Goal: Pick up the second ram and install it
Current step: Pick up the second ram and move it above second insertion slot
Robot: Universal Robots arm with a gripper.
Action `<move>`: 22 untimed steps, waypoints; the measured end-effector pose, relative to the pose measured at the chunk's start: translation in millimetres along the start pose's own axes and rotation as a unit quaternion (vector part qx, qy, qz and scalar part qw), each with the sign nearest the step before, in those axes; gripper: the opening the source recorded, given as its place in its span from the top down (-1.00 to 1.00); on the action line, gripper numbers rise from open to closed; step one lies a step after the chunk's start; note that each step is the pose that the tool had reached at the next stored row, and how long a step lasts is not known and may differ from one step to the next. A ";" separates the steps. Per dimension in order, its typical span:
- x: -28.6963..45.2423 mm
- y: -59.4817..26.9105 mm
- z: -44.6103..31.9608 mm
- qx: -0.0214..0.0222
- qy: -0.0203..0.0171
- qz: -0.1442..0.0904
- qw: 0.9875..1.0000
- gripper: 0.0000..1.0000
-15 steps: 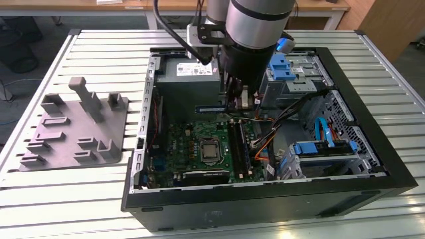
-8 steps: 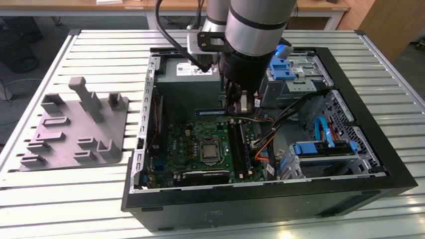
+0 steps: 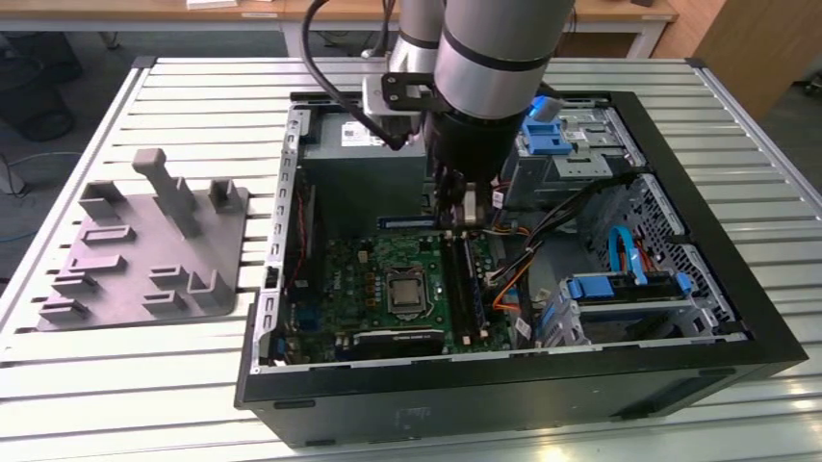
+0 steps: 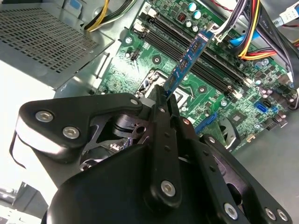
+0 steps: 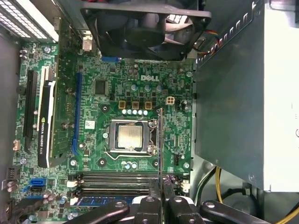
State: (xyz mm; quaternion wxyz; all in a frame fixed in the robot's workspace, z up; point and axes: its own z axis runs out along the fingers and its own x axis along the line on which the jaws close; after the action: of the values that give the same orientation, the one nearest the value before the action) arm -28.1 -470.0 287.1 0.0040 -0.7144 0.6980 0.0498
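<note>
My gripper (image 3: 452, 214) reaches down into the open computer case (image 3: 719, 318), over the motherboard (image 3: 372, 269). It is shut on the second ram (image 4: 187, 60), a slim stick with a pale blue label that juts out past the fingertips (image 4: 161, 100). In the first wrist view the ram (image 5: 161, 144) is edge-on, a thin dark line beside the processor (image 5: 130, 137), with the gripper (image 5: 161, 187) clamped on its end. The stick hangs above the board, crosswise to the long black memory slots (image 5: 117, 178). One slot holds a blue-labelled stick (image 5: 100, 201).
A grey power supply (image 3: 360, 154) fills the case's back corner, with a fan (image 5: 145, 23) at the board's edge. Orange, yellow and blue cables (image 4: 252, 32) and blue-tabbed drive cages (image 3: 617, 289) lie beside the slots. A grey fixture tray (image 3: 141, 250) lies at the exterior view's left.
</note>
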 end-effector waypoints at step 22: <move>2.1 -1.3 20.4 0.000 0.000 0.000 1.000 0.72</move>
State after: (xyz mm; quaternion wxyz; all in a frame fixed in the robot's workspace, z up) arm -28.1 -470.5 266.6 0.0041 -0.7144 0.6980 0.0498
